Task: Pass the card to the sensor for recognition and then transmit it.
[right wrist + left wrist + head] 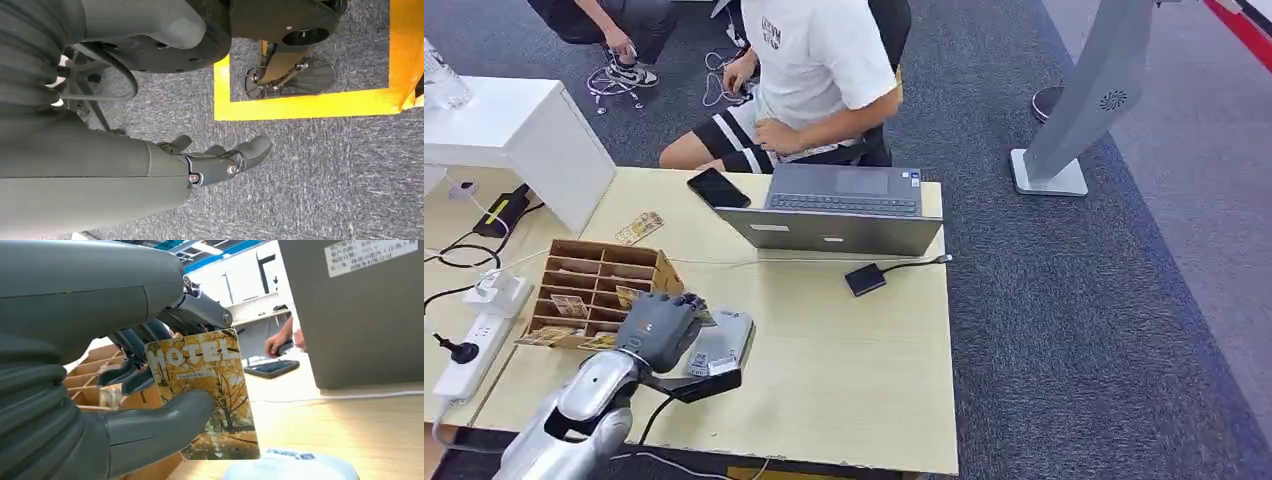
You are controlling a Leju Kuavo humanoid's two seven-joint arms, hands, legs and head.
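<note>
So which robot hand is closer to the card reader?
The left hand: it holds the card just above the card reader. The right hand hangs over the carpet.

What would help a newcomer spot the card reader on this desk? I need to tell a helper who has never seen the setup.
Start at the laptop on the pale wooden table, then look toward the wooden card box on the robot's left. The card reader lies flat right beside that box, under the left hand holding a yellow hotel card. It is light grey, unlike the small black box.
</note>
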